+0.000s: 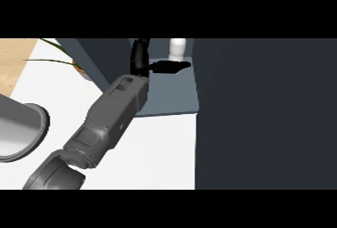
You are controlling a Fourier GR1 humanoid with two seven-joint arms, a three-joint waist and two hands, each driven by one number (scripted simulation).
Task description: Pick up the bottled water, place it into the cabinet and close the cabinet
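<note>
Because the bottled water [177, 48] stands upright on the cabinet shelf [172, 95], just beyond the black hand [161, 67], the main risk I see is a knock: a careless withdrawal of the thumb or fingers could tip it over or drag it back out. Which arm this is I cannot tell; only one grey forearm [112, 118] shows, reaching in from the lower left. Its fingers look straight, extended upward, with the thumb pointing toward the bottle's base, holding nothing. Whether the thumb touches the bottle is unclear. To the right, the dark cabinet door [263, 111] is not yet closed.
</note>
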